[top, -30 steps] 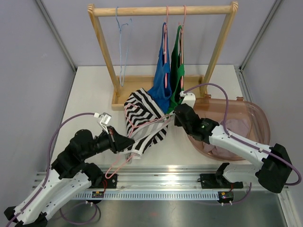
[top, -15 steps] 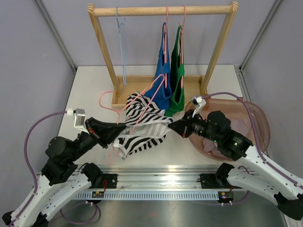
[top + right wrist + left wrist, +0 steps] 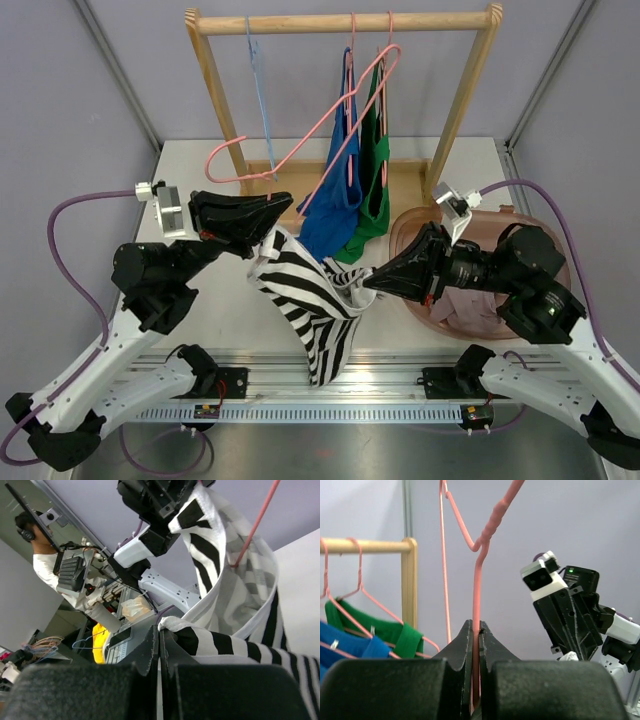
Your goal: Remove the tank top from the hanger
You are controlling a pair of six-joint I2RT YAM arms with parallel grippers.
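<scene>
Left gripper: I am keeping the left gripper (image 3: 475,630) squeezed tight on the wire of the pink hanger (image 3: 477,595), with nothing but that wire between the fingers. In the top view it is hovering above the table (image 3: 470,160) at about 9 o'clock.
Right gripper: I am pinching an edge of the striped tank top (image 3: 315,310) in the right gripper (image 3: 368,283). The fingers are closing fully on the fabric, at 3 o'clock from the garment.
Hanger: it is tilting in the air. Its hook is pointing toward 9 o'clock and its long wires are running up toward 1 o'clock, across the front of the rack (image 3: 340,20).
Tank top: it is hanging between the two grippers. It is bunching just under the left gripper, one band is stretching to the right gripper, and the rest is drooping toward 6 o'clock over the rail (image 3: 350,385). In the right wrist view a pink wire is running against the fabric. I cannot tell whether a strap is looping round it.
Rack: it is standing at 12 o'clock, carrying a blue top (image 3: 335,190) and a green top (image 3: 375,200) side by side, with a bare blue hanger (image 3: 258,90) at 11 o'clock.
Bin: the bin (image 3: 404,232) is sitting at 3 o'clock under the right arm, holding some cloth.
</scene>
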